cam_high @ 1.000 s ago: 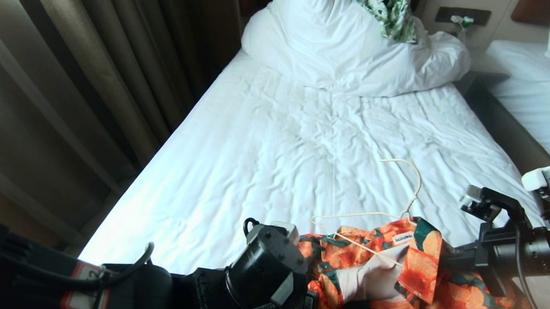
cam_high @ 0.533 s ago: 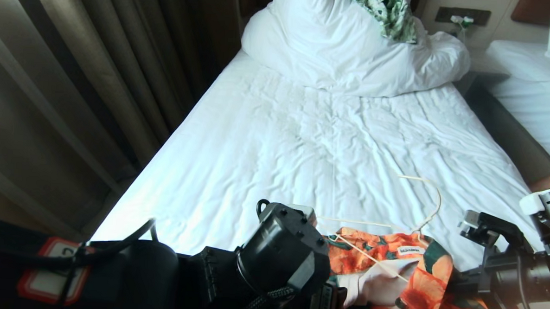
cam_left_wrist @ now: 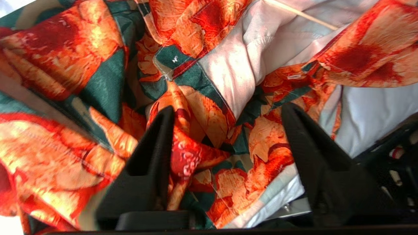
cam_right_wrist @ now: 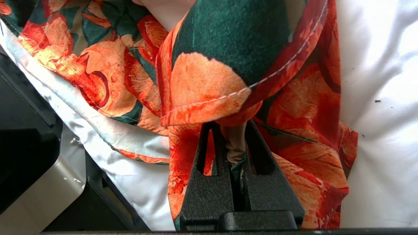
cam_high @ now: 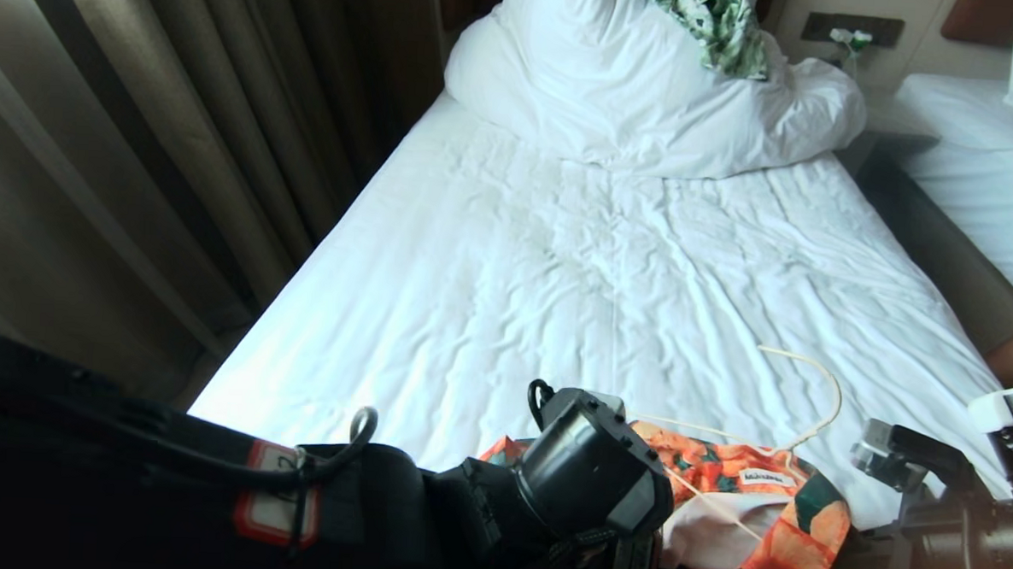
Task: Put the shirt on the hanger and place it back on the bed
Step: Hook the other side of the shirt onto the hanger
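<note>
our right gripper [cam_right_wrist: 235, 143] is pinching the floral shirt [cam_right_wrist: 209, 81]. our left gripper [cam_left_wrist: 225, 130] gapes wide over it, the wire hanger [cam_high: 797, 391] tucked inside.

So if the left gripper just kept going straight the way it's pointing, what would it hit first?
Most likely the shirt: the left gripper, jaws open, points straight at its crumpled folds, apparently with nothing between, though how close is unclear.

The white neck label [cam_high: 761, 478] inside the shirt [cam_high: 803, 537] collar carried dark print too small to read. No other text, brand or number could be read.
</note>
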Robot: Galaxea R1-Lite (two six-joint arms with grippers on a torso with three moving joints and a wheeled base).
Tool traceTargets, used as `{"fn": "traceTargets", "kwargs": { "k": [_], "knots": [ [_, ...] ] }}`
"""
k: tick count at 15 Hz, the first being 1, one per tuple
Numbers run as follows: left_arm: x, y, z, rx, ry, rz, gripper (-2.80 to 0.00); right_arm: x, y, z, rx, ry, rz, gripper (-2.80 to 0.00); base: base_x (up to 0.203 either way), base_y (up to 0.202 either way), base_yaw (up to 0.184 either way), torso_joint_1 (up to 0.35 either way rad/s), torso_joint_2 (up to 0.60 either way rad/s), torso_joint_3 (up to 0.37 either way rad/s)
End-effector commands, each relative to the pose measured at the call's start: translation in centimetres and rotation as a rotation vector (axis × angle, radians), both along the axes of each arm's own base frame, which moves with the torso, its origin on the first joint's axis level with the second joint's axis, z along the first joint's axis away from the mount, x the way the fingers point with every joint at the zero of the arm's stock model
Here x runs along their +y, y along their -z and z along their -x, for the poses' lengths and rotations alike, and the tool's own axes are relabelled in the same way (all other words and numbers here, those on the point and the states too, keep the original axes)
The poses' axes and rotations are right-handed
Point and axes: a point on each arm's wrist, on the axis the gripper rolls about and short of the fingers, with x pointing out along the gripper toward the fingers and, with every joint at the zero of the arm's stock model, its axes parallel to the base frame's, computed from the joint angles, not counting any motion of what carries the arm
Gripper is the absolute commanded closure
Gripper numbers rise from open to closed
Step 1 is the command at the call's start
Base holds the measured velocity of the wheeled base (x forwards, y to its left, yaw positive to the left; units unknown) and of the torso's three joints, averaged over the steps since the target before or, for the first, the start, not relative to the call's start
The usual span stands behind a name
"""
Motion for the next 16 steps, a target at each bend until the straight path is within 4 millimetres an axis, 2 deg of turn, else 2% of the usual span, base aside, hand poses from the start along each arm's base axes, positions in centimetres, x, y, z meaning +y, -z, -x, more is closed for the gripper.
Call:
{"fn": "traceTargets", "kwargs": {
  "k": [1, 4, 6, 9, 11, 13, 16],
  "knots": [
    [-1.1, 1.8, -0.7, 0.013, 0.001, -0.043, 0.00, -0.1, 0.4, -0.1, 0.017, 0.004, 0.000, 0.00, 0.000, 0.000, 0.000, 0.000, 0.00, 0.000],
    [-2.5, 2.2, -2.2, -0.022, 0.020, -0.062, 0.00, -0.4, 0.4, -0.5, 0.014, 0.018, 0.000, 0.00, 0.000, 0.000, 0.000, 0.000, 0.00, 0.000],
    [-2.7, 3.0, -2.9, -0.043, 0.044, -0.106, 0.00, -0.5, 0.1, -0.6, 0.001, 0.021, 0.000, 0.00, 0.000, 0.000, 0.000, 0.000, 0.00, 0.000],
    [-2.8, 4.1, -5.1, -0.106, 0.042, -0.095, 0.00, -0.7, 0.0, -0.7, -0.007, 0.023, 0.003, 0.00, 0.000, 0.000, 0.000, 0.000, 0.00, 0.000],
    [-2.9, 4.0, -5.1, -0.113, 0.046, -0.091, 0.00, -0.8, -0.1, -0.8, -0.014, 0.031, 0.004, 0.00, 0.000, 0.000, 0.000, 0.000, 0.00, 0.000],
    [-3.1, 4.7, -5.2, -0.104, 0.046, -0.104, 0.00, -0.8, -0.3, -0.9, -0.021, 0.030, 0.002, 0.00, 0.000, 0.000, 0.000, 0.000, 0.00, 0.000],
    [-3.3, 4.1, -5.2, -0.118, 0.044, -0.089, 0.00, -0.8, -0.3, -0.9, -0.024, 0.030, 0.002, 0.00, 0.000, 0.000, 0.000, 0.000, 0.00, 0.000]
  ]
}}
